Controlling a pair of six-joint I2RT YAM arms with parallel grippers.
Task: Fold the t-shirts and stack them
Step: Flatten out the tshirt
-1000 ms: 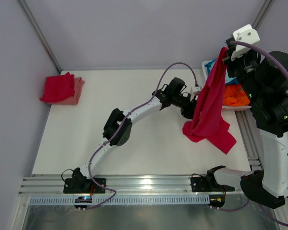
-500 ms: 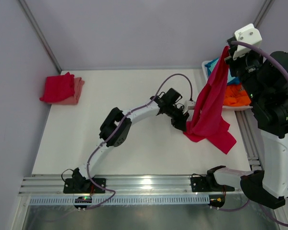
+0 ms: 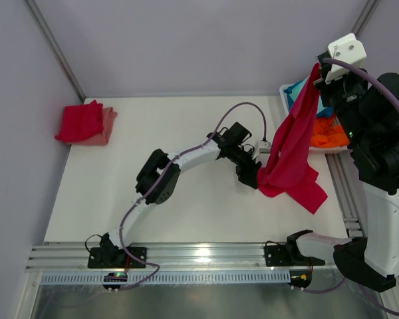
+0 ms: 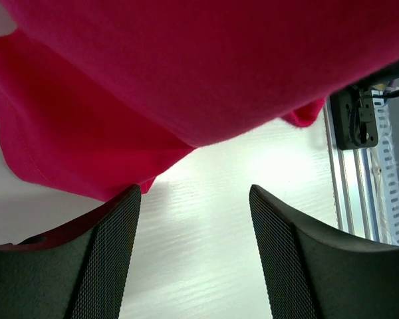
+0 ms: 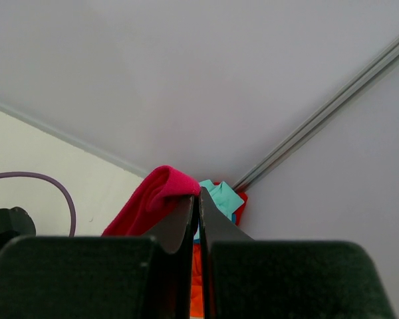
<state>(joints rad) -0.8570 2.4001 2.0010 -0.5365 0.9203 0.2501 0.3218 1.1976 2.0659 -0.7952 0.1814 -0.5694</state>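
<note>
Here the crimson t-shirt [image 3: 291,149] hangs as one long, unfolded drape at the right side of the bench [image 3: 120,199]. It is pinched at its top and falls in loose vertical folds. Its lower end is bunched on the bench surface, with one flap spread toward the near right. In the left wrist view the same cloth [image 4: 206,66] fills the upper part of the picture, and its hem hangs above the pale bench [image 4: 206,259].

The right hand [image 3: 316,72] is raised high over the far right corner. Its fingers are pressed together on a rolled fold of the crimson t-shirt [image 5: 156,193], so the whole garment hangs from that grip. In the right wrist view the closed fingertips [image 5: 191,203] show no gap between them.

The left hand [image 3: 251,176] reaches across the bench to the lower left edge of the hanging shirt. Its fingers [image 4: 113,252] stand well apart with only bare bench between them. Whether the left finger touches the hem beside it cannot be told.

At the far left of the bench a folded crimson t-shirt [image 3: 80,121] lies on a salmon pink t-shirt [image 3: 106,127]. Behind the drape a white basket [image 3: 322,151] holds an orange t-shirt [image 3: 327,133] and a teal t-shirt [image 3: 292,90].
</note>
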